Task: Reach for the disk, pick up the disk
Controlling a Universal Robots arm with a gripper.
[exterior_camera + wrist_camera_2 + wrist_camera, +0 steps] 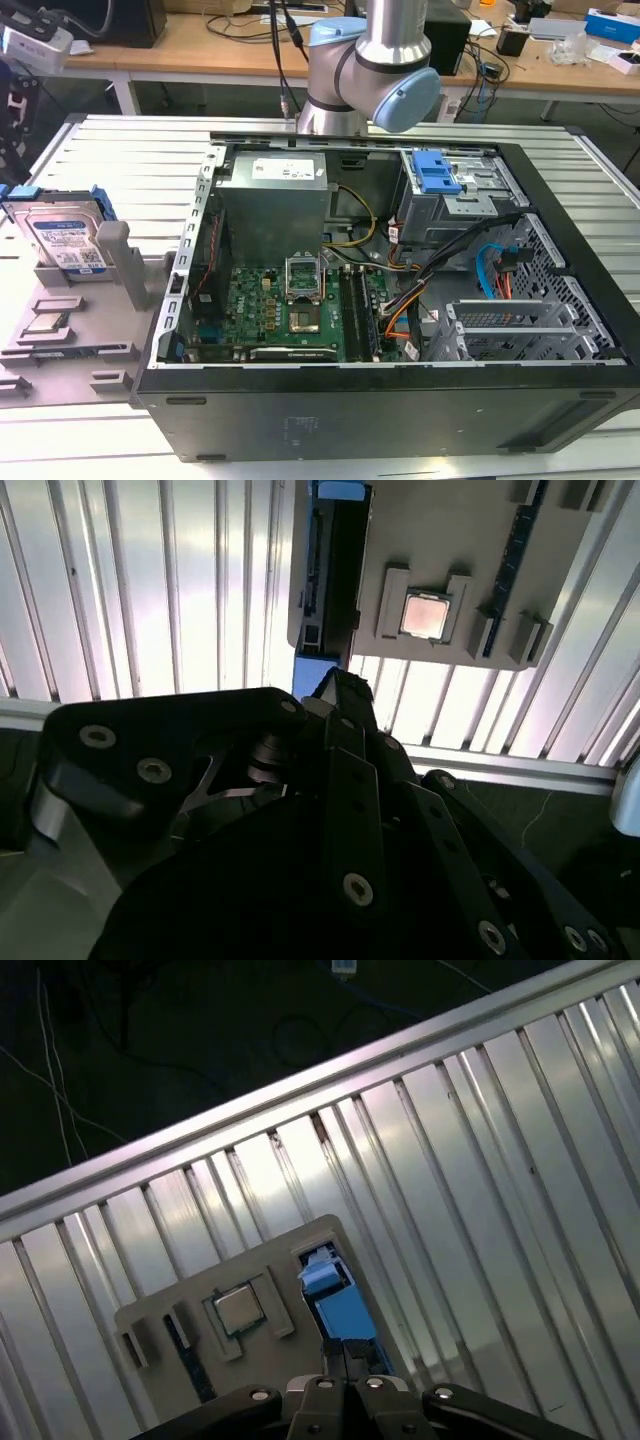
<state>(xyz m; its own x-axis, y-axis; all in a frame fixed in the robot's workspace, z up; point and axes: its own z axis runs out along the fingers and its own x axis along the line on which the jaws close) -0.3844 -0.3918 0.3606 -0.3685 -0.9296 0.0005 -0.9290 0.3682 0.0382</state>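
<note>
The disk (65, 235) stands upright on its edge in a slot of the grey holder (85, 345) at the exterior view's left, its white-and-blue label facing the camera and blue rails along its sides. Both wrist views look down on it edge-on: a dark slab with a blue rail end (335, 560), and a blue strip (340, 1308). My gripper (336, 685) (346, 1350) hangs above the holder, its black fingers drawn together into one tip beside the disk's near end, with nothing between them. It stays clear of the disk.
A small square silver chip (425, 615) (238, 1308) lies in a pocket of the holder beside the disk. An open computer case (400, 300) with a blue bracket (435, 172) takes up the middle of the ribbed metal table (120, 150). The arm's base (360, 85) stands behind the case.
</note>
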